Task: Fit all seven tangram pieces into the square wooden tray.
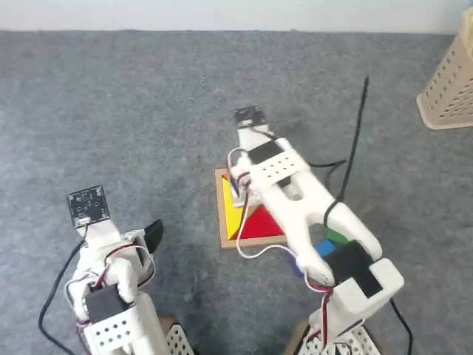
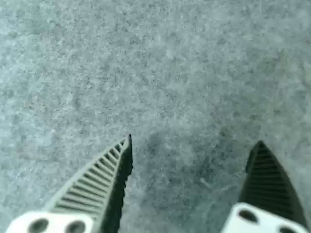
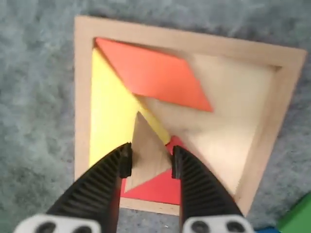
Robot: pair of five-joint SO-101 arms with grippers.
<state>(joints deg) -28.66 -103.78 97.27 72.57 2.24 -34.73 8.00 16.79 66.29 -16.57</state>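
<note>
The square wooden tray [image 3: 83, 97] lies on the grey carpet and holds an orange parallelogram [image 3: 155, 73], a yellow triangle [image 3: 109, 121] and a red triangle [image 3: 158, 187]. My right gripper [image 3: 150, 158] hangs over the tray, shut on a small wood-coloured triangle [image 3: 146, 155] that overlaps the yellow and red pieces. In the high view the right arm covers much of the tray [image 1: 230, 242]; the yellow triangle [image 1: 230, 211] and red triangle [image 1: 262, 222] peek out. A green piece [image 1: 338, 237] and a blue piece [image 1: 325, 248] lie beside the tray, partly hidden. My left gripper [image 2: 192, 155] is open over bare carpet, left of the tray [image 1: 148, 235].
A pale slotted basket [image 1: 451, 81] stands at the far right edge. A black cable [image 1: 355, 140] runs across the carpet behind the right arm. Open carpet stretches to the left and beyond the tray.
</note>
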